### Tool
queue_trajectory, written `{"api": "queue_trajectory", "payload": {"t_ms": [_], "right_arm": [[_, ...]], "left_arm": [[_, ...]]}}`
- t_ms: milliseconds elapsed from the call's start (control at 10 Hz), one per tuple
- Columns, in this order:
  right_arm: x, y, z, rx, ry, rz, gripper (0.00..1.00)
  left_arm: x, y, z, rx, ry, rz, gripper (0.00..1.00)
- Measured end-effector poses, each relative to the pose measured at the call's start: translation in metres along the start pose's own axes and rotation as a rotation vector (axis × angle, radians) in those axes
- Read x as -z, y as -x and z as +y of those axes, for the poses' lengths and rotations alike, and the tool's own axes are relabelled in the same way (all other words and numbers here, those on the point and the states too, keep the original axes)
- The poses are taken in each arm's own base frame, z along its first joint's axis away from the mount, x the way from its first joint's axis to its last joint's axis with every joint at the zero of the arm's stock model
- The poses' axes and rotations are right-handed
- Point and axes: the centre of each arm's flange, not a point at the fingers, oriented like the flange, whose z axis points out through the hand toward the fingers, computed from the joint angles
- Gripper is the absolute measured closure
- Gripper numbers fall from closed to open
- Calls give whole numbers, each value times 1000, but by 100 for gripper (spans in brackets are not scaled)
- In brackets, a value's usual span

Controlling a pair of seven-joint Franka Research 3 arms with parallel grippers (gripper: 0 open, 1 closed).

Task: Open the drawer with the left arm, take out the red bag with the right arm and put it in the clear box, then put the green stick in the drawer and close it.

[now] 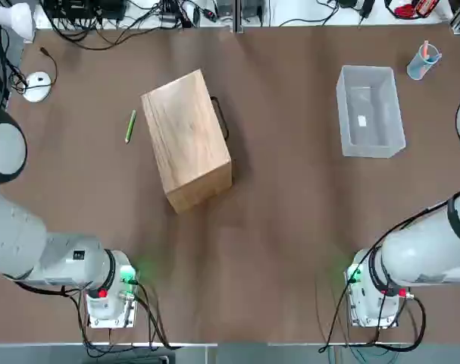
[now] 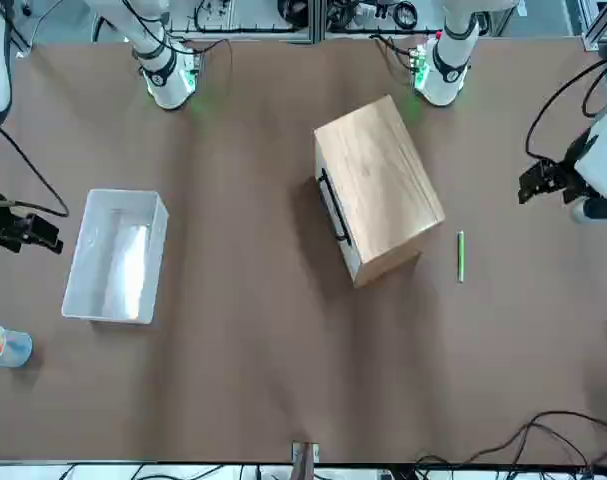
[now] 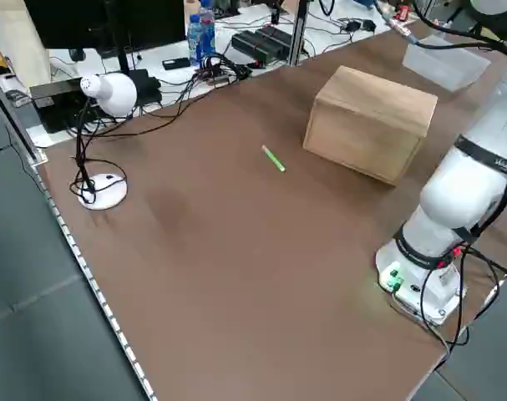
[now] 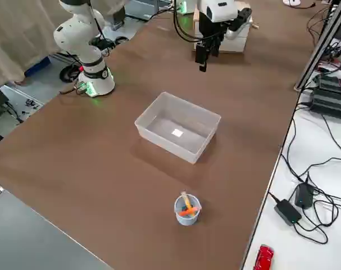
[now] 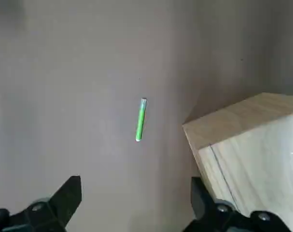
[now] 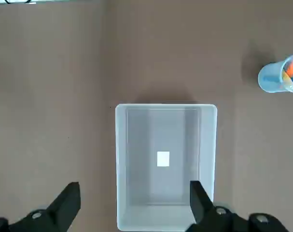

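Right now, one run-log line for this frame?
stage: start | drawer: closed | green stick: on table beside wooden box | clear box: empty | left gripper: open, raised | right gripper: open, above clear box

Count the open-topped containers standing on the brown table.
2: the clear box lies at the robot's far right, empty but for a label; the blue cup of orange sticks stands just beyond it, near the corner.

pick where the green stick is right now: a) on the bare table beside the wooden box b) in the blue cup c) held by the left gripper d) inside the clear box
a, the green stick lies flat on the table just beside the wooden box, on the side away from its handle, touching nothing; the clear box holds only a small white label.
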Motion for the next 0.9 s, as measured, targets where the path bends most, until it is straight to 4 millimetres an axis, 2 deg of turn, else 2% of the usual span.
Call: {"api": "queue_trajectory", "payload": {"t_ms": [600, 700, 900], "right_arm": [[0, 0, 0, 0, 0, 0, 0], [-1, 0, 1, -1, 0, -1, 0], [-3, -1, 2, -3, 0, -5, 0]], "left_arm": [[1, 0, 2, 9, -8, -1, 3], [0, 0, 10, 11, -7, -4, 4], [-15, -4, 51, -8, -5, -28, 3]]}}
